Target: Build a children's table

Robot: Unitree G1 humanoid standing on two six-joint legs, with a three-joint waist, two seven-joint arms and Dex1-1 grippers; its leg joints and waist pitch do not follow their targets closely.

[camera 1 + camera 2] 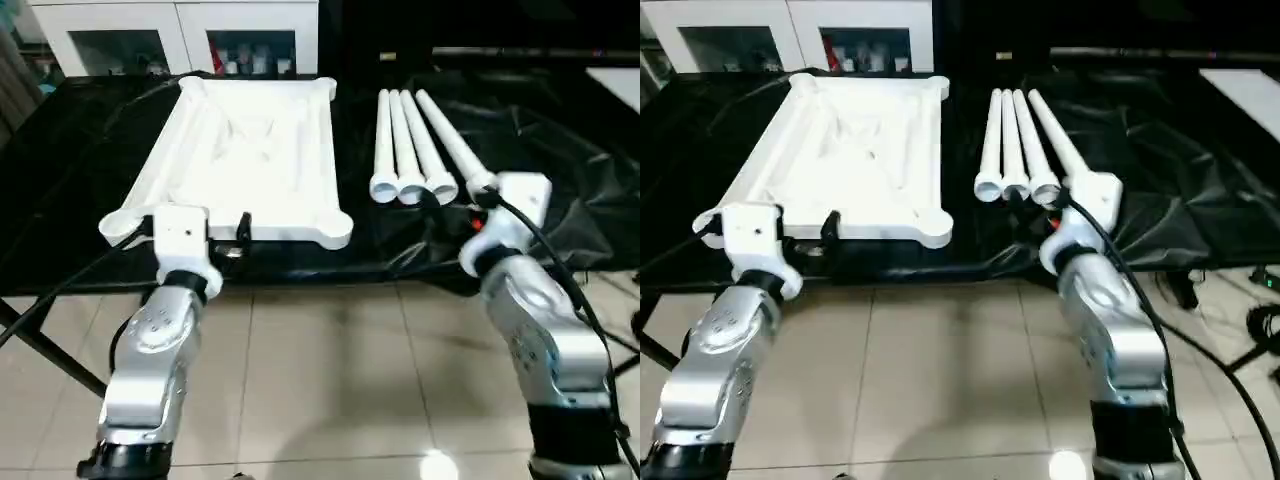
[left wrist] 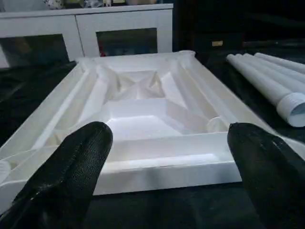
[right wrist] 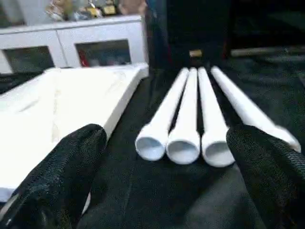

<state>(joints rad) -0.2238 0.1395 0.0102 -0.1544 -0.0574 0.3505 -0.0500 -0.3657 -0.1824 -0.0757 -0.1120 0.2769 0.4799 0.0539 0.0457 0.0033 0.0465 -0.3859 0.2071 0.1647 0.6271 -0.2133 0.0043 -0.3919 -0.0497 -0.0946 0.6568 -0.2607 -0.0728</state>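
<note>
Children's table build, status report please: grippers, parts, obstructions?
Left gripper open, facing the tabletop, holding nothing. Right gripper open before the four legs. Tabletop underside up, legs side by side beside it. Nothing in the way.

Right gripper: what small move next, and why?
Probably ease the right gripper forward to the near end of the leftmost leg. Its fingers are open and hold nothing, the four legs lie loose beside the upturned tabletop, and no corner socket holds a leg.
</note>
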